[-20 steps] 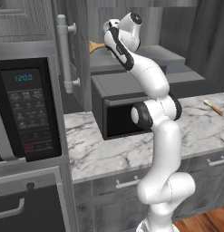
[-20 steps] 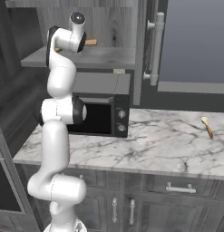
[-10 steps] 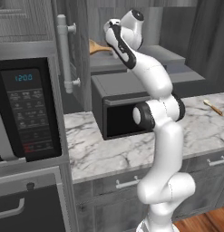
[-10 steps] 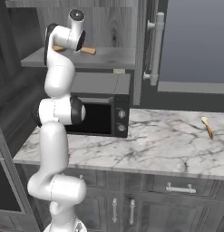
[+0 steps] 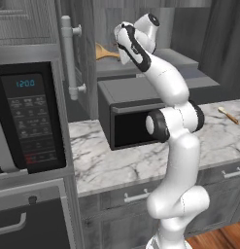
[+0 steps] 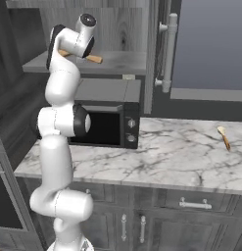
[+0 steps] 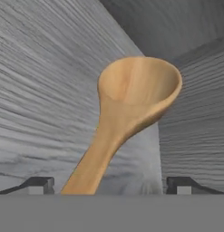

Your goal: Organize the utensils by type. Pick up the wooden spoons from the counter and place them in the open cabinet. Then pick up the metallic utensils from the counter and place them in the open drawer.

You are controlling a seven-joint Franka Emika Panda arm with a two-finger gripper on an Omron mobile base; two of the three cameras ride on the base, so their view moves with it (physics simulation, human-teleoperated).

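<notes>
One long tan wooden spoon [image 7: 127,113], round bowl and smooth grain, lies on the shelf of the open cabinet [image 5: 165,56]. The gripper [image 7: 109,185] has its jaws spread wide either side of the handle, not pinching it.

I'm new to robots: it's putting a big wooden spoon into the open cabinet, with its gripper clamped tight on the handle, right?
Not quite. The hand view shows the gripper open, its fingertips standing wide of the wooden spoon handle. The spoon is indeed up in the open cabinet.
</notes>
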